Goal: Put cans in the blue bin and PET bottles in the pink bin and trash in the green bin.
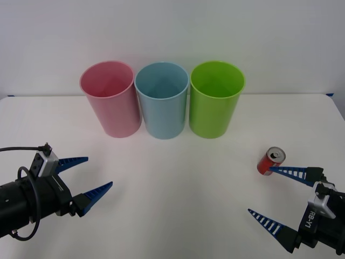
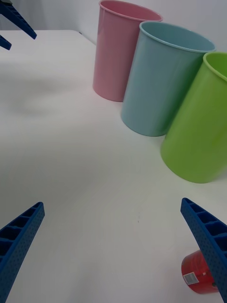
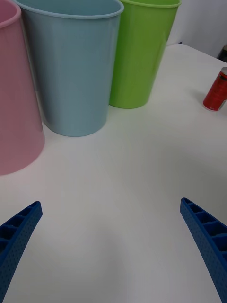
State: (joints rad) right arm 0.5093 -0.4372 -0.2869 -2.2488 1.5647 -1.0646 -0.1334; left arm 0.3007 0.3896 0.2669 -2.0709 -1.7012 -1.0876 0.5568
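Note:
A small red can [image 1: 270, 161] with a silver top stands upright on the white table at the right. My right gripper [image 1: 274, 197] is open just in front of it, and one fingertip [image 1: 276, 170] overlaps the can in the front view. In the right wrist view the can [image 2: 197, 274] sits partly behind a finger [image 2: 208, 241]. At the back stand the pink bin [image 1: 110, 99], the blue bin [image 1: 162, 100] and the green bin [image 1: 215, 99] in a row. My left gripper [image 1: 92, 175] is open over the table at the front left. No PET bottles or trash are in view.
The white table [image 1: 172, 183] runs to a pale wall behind the bins. Between the two grippers lies bare tabletop. The three bins touch or nearly touch each other.

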